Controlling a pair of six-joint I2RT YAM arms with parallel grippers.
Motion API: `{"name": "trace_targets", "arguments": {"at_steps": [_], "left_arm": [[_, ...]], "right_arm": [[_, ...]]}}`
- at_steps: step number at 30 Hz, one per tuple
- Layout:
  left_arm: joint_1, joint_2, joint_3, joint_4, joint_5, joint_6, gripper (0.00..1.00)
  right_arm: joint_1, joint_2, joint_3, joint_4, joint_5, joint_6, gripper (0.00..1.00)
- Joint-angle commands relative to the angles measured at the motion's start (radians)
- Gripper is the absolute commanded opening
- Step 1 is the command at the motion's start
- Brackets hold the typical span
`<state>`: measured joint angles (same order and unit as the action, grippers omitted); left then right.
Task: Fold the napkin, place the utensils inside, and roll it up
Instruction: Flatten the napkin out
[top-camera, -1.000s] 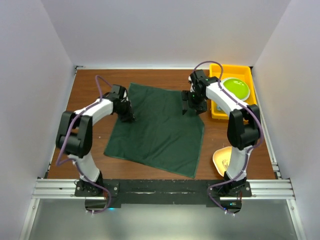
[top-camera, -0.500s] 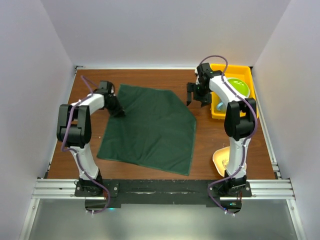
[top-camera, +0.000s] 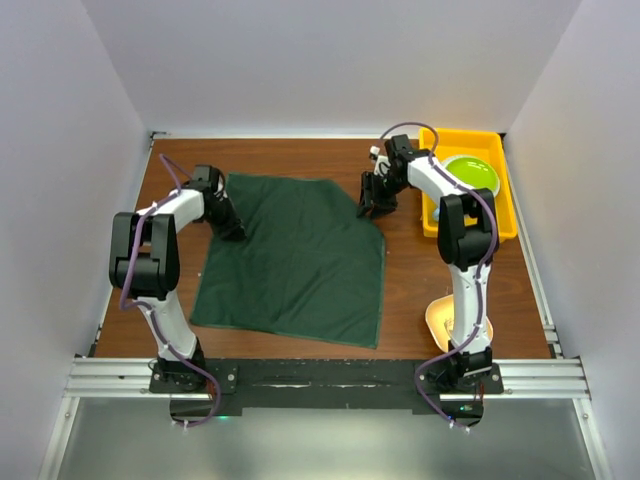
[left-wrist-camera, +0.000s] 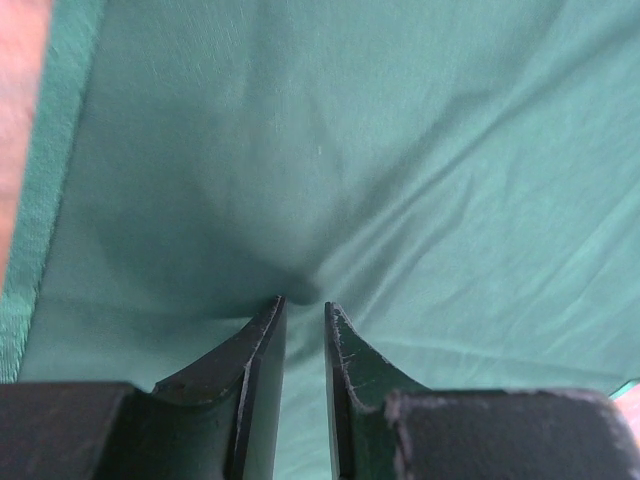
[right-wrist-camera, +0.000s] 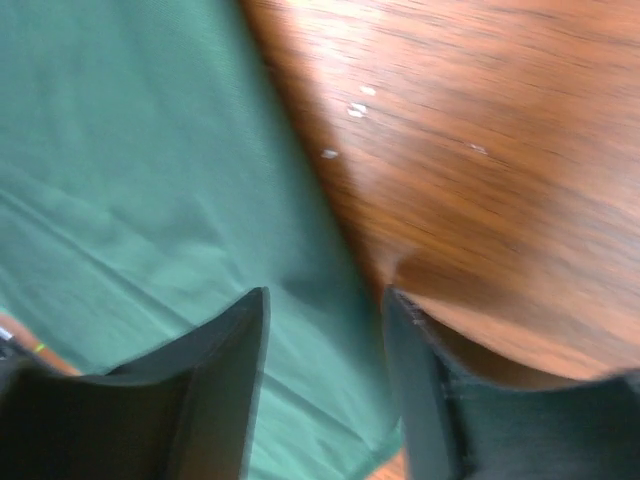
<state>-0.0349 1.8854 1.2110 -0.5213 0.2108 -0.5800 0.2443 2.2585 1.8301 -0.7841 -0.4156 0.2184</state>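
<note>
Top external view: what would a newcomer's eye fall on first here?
The large dark green napkin lies spread centrally. The left end effector sits at its far left edge, the right end effector at its far right corner. A yellow tray with a lime green plate stands far right.

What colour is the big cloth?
Dark green; the napkin shows best in the top external view.

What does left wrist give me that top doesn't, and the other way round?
Left wrist only: the left tool with fingers nearly together, the napkin puckering into the gap, its hem at left. Top only: the whole napkin, the right tool at its far right corner, the tray holding a plate. Both: green napkin under the left tool.
</note>
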Motion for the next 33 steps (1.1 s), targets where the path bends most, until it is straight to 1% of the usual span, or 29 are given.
{"name": "trace_targets", "arguments": {"at_steps": [1, 2, 4, 5, 6, 7, 8, 9, 11, 12, 14, 15, 16, 18, 19, 22, 25, 26, 27, 28, 29, 33], "left_arm": [[-0.01, -0.063, -0.022, -0.045, 0.001, 0.032, 0.27], [-0.01, -0.063, -0.022, -0.045, 0.001, 0.031, 0.27], [-0.01, -0.072, -0.022, -0.043, -0.002, 0.028, 0.27], [-0.008, -0.075, -0.019, -0.046, -0.002, 0.026, 0.27], [-0.01, -0.078, -0.015, -0.043, -0.004, 0.026, 0.27], [-0.01, -0.084, -0.014, -0.045, -0.005, 0.026, 0.27], [-0.01, -0.085, -0.013, -0.043, -0.005, 0.026, 0.27], [-0.01, -0.086, -0.013, -0.042, -0.007, 0.025, 0.27], [-0.011, -0.083, -0.014, -0.04, -0.004, 0.025, 0.27], [-0.011, -0.081, -0.013, -0.042, -0.004, 0.023, 0.27], [-0.011, -0.08, -0.013, -0.046, -0.004, 0.028, 0.27], [-0.013, -0.083, -0.016, -0.046, -0.004, 0.028, 0.27], [-0.013, -0.086, -0.018, -0.048, -0.004, 0.029, 0.27], [-0.014, -0.088, -0.018, -0.052, -0.001, 0.032, 0.28], [-0.016, -0.086, -0.018, -0.055, -0.001, 0.034, 0.28], [-0.022, -0.094, -0.014, -0.062, 0.007, 0.035, 0.28], [-0.033, -0.106, -0.022, -0.062, 0.004, 0.039, 0.28], [-0.037, -0.108, -0.024, -0.059, 0.007, 0.04, 0.29], [-0.039, -0.106, -0.028, -0.06, 0.01, 0.042, 0.29], [-0.039, -0.105, -0.03, -0.062, 0.015, 0.043, 0.29], [-0.04, -0.103, -0.034, -0.06, 0.016, 0.045, 0.29], [-0.045, -0.106, -0.045, -0.054, 0.019, 0.048, 0.29]], "right_arm": [[0.045, -0.019, 0.008, 0.072, -0.147, 0.012, 0.39], [0.061, -0.033, 0.003, 0.068, -0.178, 0.018, 0.33], [0.127, -0.062, 0.0, 0.025, -0.158, 0.033, 0.22], [0.156, -0.109, -0.003, 0.008, -0.131, 0.033, 0.2], [0.227, -0.141, -0.014, -0.007, -0.032, 0.036, 0.2], [0.274, -0.169, -0.021, -0.029, 0.018, 0.018, 0.21], [0.324, -0.191, -0.026, -0.041, 0.053, 0.003, 0.32], [0.414, -0.215, -0.046, -0.05, 0.069, -0.007, 0.36], [0.469, -0.214, -0.058, -0.088, 0.037, -0.02, 0.45], [0.47, -0.23, -0.084, -0.087, 0.023, -0.01, 0.51], [0.449, -0.273, -0.121, -0.025, 0.012, 0.018, 0.6], [0.417, -0.307, -0.161, 0.009, 0.015, 0.03, 0.71], [0.393, -0.31, -0.179, 0.064, 0.033, 0.062, 0.75], [0.324, -0.281, -0.169, 0.083, 0.026, 0.091, 0.77], [0.31, -0.231, -0.151, 0.068, 0.028, 0.108, 0.78], [0.282, -0.125, -0.031, 0.014, 0.064, 0.105, 0.78], [0.274, -0.076, 0.029, 0.045, 0.093, 0.105, 0.78], [0.274, -0.042, 0.072, 0.036, 0.104, 0.095, 0.75], [0.274, -0.022, 0.095, 0.017, 0.119, 0.078, 0.7], [0.274, -0.013, 0.107, 0.014, 0.13, 0.056, 0.6], [0.274, -0.008, 0.106, 0.025, 0.133, 0.052, 0.54], [0.273, -0.005, 0.11, 0.057, 0.167, 0.035, 0.46]]}}
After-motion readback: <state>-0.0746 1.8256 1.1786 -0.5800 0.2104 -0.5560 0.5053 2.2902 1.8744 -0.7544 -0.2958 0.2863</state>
